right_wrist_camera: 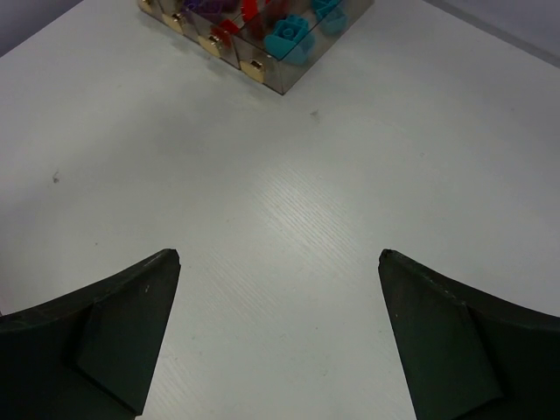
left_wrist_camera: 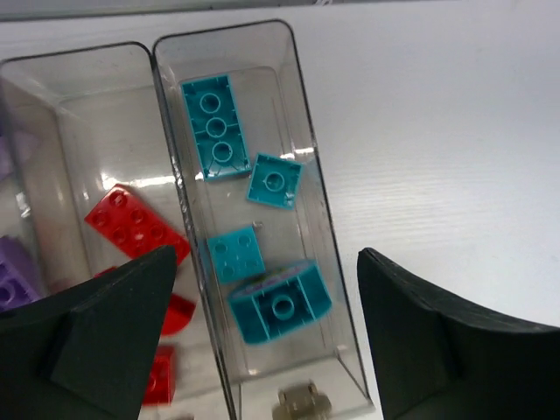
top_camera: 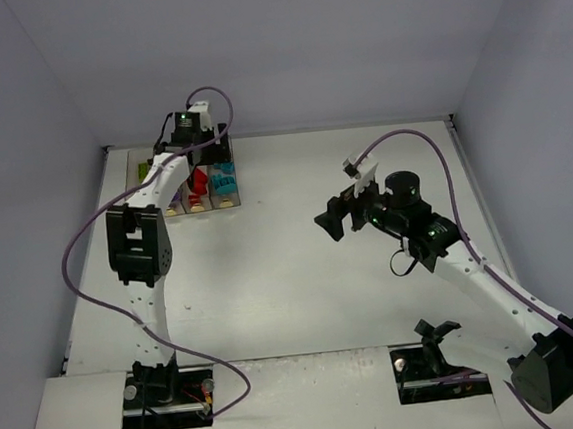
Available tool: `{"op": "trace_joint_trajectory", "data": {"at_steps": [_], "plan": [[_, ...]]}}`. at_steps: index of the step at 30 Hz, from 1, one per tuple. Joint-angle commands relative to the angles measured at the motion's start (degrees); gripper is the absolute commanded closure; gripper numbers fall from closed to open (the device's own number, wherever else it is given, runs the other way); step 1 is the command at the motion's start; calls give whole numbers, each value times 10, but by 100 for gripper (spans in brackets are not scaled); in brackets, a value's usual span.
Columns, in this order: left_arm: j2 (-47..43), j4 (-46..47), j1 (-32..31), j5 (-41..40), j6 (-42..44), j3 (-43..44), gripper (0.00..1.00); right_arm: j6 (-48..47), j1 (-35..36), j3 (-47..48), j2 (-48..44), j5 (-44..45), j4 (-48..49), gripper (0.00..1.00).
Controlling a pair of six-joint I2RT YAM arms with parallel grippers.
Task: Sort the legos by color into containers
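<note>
Hovering with its fingers spread wide and nothing between them, the left gripper hangs over the rightmost of the containers. Four teal legos lie loose on that bin's bottom, close together. The bin beside it holds red bricks, and purple bricks show at the frame's edge beyond. The right gripper, equally wide and empty, faces bare tabletop, well apart from the bins. No brick shows loose on the tabletop in any view.

These bricks look light, rigid and slick, so a pinch across two flat opposite side walls should hold best. A grip on a corner or on the studs would likely let one squirt free. The teal piece with the curved side looks the hardest to grip.
</note>
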Motion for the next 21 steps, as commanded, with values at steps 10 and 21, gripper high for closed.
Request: {"op": "trace_joint_trajectory", "data": {"at_steps": [10,21], "plan": [[-436,-78,1,-47,-15,-200,20,115,-20,95,-15,334,-99,0],[-795,-207,1,-135,-47,-414,19,148,-22,83,-80,381,-152,0]]}}
